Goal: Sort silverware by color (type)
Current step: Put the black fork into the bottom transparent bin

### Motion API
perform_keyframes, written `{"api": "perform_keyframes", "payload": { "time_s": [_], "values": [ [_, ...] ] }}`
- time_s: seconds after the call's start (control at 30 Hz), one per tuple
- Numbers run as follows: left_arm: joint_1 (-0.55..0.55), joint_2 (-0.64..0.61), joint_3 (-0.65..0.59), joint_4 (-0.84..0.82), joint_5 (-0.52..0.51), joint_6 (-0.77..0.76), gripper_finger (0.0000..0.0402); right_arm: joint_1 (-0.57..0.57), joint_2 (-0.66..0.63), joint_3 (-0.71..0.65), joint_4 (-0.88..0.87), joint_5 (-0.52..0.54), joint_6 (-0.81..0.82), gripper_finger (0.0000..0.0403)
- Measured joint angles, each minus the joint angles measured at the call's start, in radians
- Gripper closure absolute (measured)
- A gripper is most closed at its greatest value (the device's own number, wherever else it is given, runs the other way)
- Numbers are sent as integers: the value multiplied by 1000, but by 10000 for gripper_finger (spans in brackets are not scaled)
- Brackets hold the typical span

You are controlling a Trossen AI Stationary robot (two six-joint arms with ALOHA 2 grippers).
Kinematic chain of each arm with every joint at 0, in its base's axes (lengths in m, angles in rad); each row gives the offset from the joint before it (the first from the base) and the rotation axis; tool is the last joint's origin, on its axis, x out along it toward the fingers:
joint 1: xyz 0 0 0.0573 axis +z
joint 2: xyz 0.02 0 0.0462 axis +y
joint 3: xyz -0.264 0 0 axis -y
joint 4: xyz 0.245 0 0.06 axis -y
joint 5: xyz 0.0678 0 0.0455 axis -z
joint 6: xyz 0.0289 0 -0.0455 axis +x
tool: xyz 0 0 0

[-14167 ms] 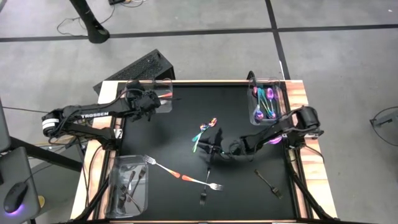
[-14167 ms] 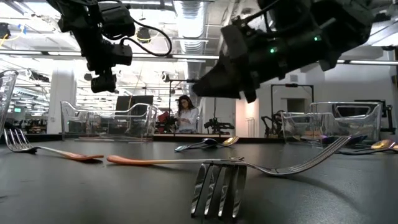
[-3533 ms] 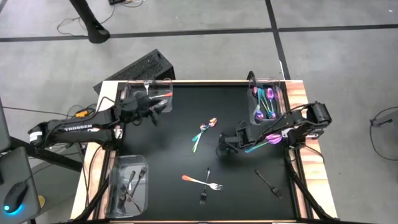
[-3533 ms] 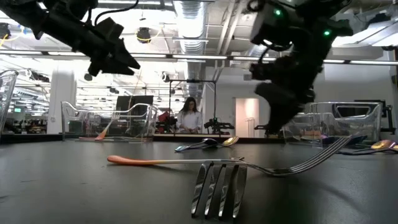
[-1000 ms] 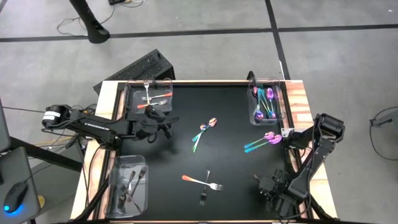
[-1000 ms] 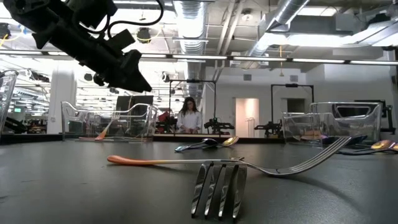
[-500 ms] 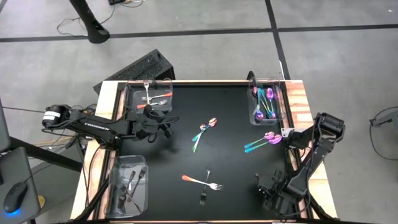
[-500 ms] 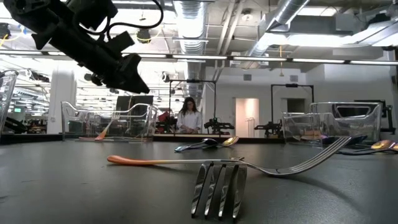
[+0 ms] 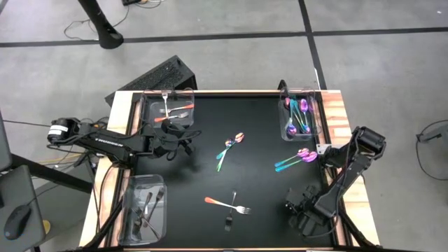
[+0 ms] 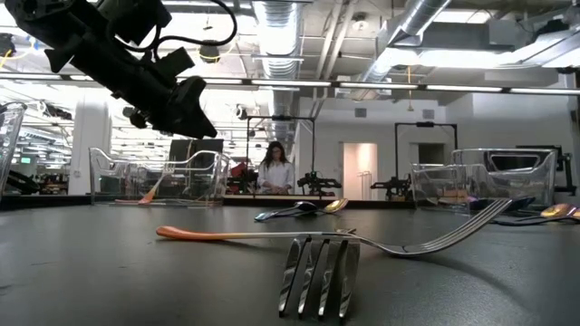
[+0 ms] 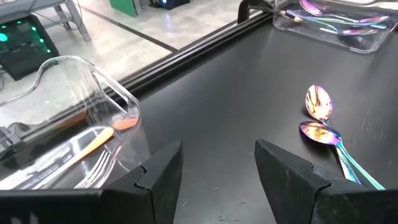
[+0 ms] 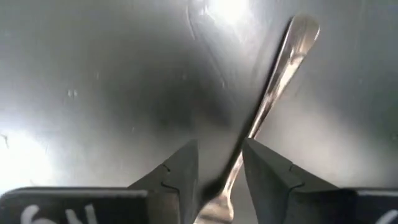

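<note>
1. My right gripper [image 12: 217, 180] is low over the counter [image 9: 259, 133], its jaws narrow around a dark fork [image 12: 267, 102], not visibly clamped.
2. My left gripper [image 11: 217, 168] hovers beside the bin [image 9: 150, 115] of orange-handled silverware [image 9: 171, 114], jaws half open and empty.
3. Iridescent spoons [image 9: 231, 143] lie mid-counter, well apart from that bin.

Two matte black jointed arms, white lettering along the left arm [image 9: 105, 139], dark wedge-shaped fingers [image 11: 287, 178], black cables looping beside the joints
</note>
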State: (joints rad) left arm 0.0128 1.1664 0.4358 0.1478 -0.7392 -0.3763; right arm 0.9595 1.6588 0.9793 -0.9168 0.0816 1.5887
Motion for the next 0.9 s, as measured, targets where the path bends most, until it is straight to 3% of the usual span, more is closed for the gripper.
{"api": "perform_keyframes", "payload": {
  "time_s": [0.3, 0.6, 0.73, 0.9],
  "values": [
    [0, 0, 0, 0, 6, -20, 212, 55, -1, -14, -21, -26, 107, 202],
    [0, 0, 0, 0, 65, -30, 212, 136, -7, -105, 98, -38, 237, 209],
    [0, 0, 0, 5, 116, -40, 212, 139, -6, -113, 111, -40, 224, 246],
    [0, 0, 0, 84, 253, -39, 212, 132, -6, -115, 123, -48, 150, 354]
  ]
}}
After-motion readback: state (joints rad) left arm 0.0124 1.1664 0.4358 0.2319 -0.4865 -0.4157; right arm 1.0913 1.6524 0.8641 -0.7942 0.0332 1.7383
